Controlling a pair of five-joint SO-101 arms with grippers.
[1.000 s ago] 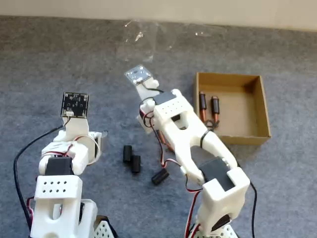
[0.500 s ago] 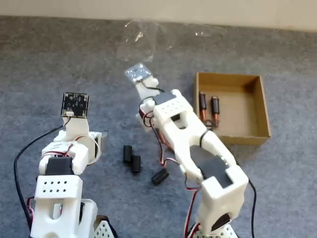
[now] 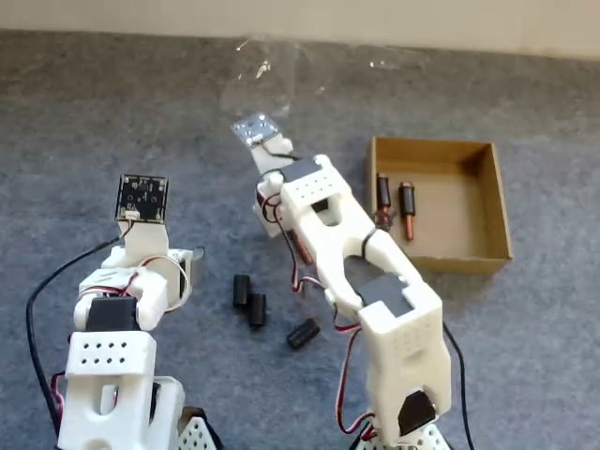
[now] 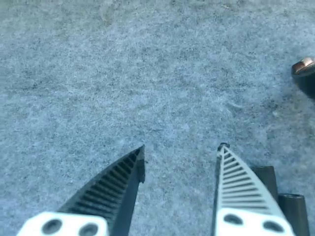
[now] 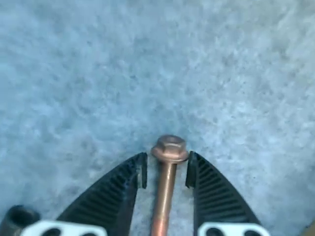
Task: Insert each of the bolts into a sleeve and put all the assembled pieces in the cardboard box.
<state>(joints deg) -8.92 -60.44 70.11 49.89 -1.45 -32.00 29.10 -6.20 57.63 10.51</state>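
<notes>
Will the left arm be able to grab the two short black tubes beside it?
Probably yes: the left gripper is open over bare grey carpet, and the two short black tube sleeves lie right beside one finger, with nothing between.

My left arm (image 3: pixel 111 356) and right arm (image 3: pixel 403 337) are white plastic with black servo blocks and red-black cables. Each carries a camera board (image 3: pixel 142 199) at its twelve o'clock end. My fingers (image 4: pixel 115 191) are black, ribbed.
</notes>
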